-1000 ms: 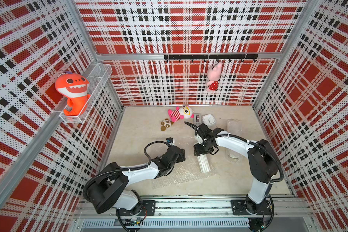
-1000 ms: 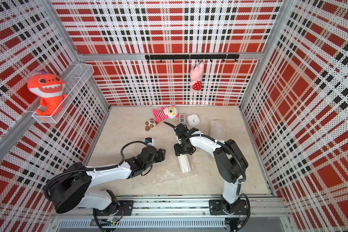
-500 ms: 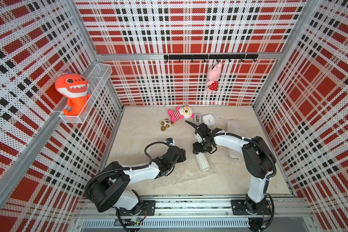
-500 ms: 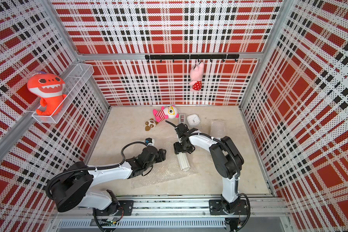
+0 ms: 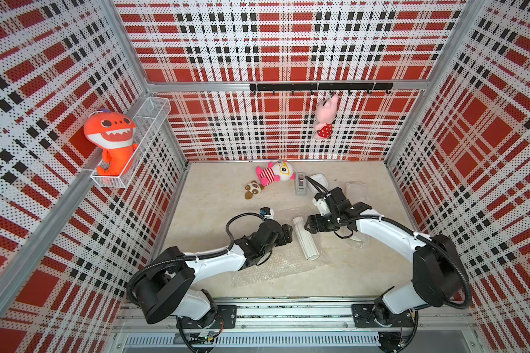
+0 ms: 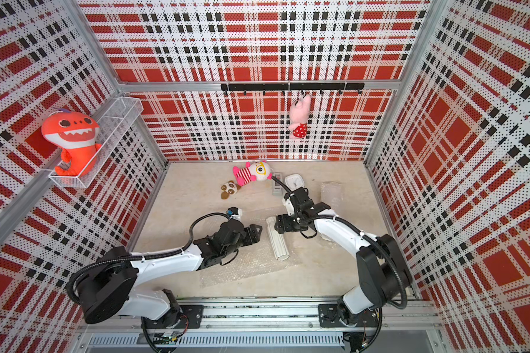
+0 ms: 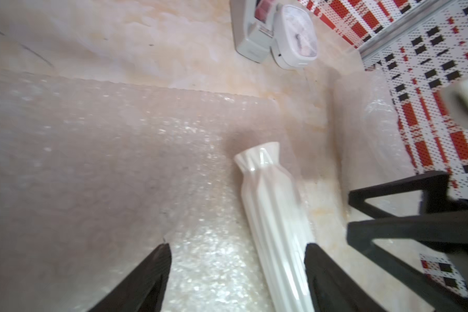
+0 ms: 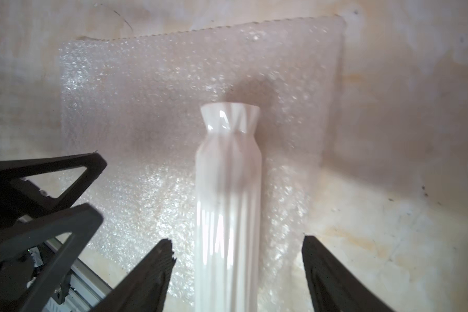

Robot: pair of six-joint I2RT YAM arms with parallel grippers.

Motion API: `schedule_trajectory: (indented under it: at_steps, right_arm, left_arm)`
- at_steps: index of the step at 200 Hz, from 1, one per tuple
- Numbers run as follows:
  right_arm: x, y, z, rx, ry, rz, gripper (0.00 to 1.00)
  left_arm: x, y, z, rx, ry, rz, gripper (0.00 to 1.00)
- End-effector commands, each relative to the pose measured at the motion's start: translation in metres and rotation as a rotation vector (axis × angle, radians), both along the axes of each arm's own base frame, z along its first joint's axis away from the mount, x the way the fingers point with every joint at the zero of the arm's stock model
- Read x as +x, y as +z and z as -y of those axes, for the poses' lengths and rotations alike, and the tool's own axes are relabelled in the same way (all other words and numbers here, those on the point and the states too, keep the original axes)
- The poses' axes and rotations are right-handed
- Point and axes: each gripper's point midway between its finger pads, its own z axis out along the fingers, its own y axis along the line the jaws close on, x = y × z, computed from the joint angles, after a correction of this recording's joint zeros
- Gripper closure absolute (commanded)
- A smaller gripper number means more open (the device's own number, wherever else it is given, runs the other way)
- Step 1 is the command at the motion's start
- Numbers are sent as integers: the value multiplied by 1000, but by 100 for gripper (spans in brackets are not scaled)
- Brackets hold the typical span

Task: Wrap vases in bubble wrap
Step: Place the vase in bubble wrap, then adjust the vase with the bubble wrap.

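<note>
A slim white ribbed vase (image 5: pixel 306 240) (image 6: pixel 278 242) lies on its side on a flat sheet of bubble wrap (image 5: pixel 270 270) (image 6: pixel 239 270). My left gripper (image 5: pixel 289 233) (image 7: pixel 237 267) is open beside the vase's middle; the vase (image 7: pixel 273 216) lies just beyond its fingertips, not between them. My right gripper (image 5: pixel 307 225) (image 8: pixel 237 256) is open at the vase's far end, and the vase (image 8: pixel 227 194) lies below its fingertips, not between them. A second piece of bubble wrap (image 5: pixel 355 189) stands at the back right.
A white square clock (image 5: pixel 321 180) and a grey tape dispenser (image 5: pixel 300 185) sit behind the right arm. Two plush toys (image 5: pixel 273 175) lie at the back. Crumpled clear plastic (image 5: pixel 360 243) lies under the right forearm. Plaid walls close in three sides.
Both grippers have opened wider. The left gripper has edged closer to the vase. The right arm's elbow has swung outward while its gripper stays at the vase's far end.
</note>
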Motion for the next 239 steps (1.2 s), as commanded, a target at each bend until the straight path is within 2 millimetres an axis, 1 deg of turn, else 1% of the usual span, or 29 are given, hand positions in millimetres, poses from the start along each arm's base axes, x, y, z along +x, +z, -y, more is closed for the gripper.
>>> schedule_trajectory:
  at_steps: [1,7,17,21,33,46,58,68,74,90,95,112,133,141,150,167,189,211,229,239]
  right_arm:
    - [-1,-11,7,58,-4,-13,27]
    - [0,-14,9,69,-12,-17,30]
    - [1,-15,7,89,-7,-8,35]
    - [1,-15,6,95,1,-2,36]
    - [3,-24,9,84,-7,-2,38]
    - [5,-33,13,83,-14,-15,45]
    - [5,-38,14,103,-13,-25,49]
    - [6,-42,15,101,-15,-28,51]
    - [6,-43,15,99,-13,-26,52]
    - [9,-47,15,98,-14,-20,54]
    - [10,-49,15,94,-14,-21,54]
    - [13,-55,16,82,-14,-24,56]
    - [18,-59,17,76,-21,-16,60]
    - [20,-60,18,76,-24,-11,61]
    - [21,-63,18,72,-24,-16,63]
    - [20,-66,19,67,-19,-22,66]
    - [19,-69,17,82,-11,-29,76]
    - [17,-69,15,92,2,-32,82]
    - [17,-67,13,100,12,-25,88]
    - [16,-67,12,105,21,-26,89]
  left_arm:
    - [-3,15,42,-76,-72,2,14]
    - [-4,14,52,-79,-89,-4,14]
    - [-5,13,67,-79,-115,-10,14]
    - [-5,9,72,-71,-122,-19,14]
    - [-3,-3,80,-30,-125,-44,14]
    - [-3,-12,85,2,-130,-55,14]
    - [-2,-18,83,29,-120,-67,15]
    - [-2,-17,82,37,-118,-65,15]
    - [-3,-16,81,38,-115,-62,16]
    - [-3,-4,75,27,-90,-33,16]
    - [-4,-4,72,29,-84,-33,16]
    - [-4,-13,60,59,-46,-65,16]
    - [-3,-27,53,89,-13,-93,17]
    - [-2,-34,53,96,-16,-113,17]
    - [0,-38,56,98,-17,-123,17]
    - [2,-46,64,98,-38,-138,17]
    - [8,-56,69,117,-44,-157,17]
    - [13,-65,69,135,-46,-169,21]
    - [19,-67,71,144,-51,-168,23]
    - [21,-67,71,149,-50,-164,27]
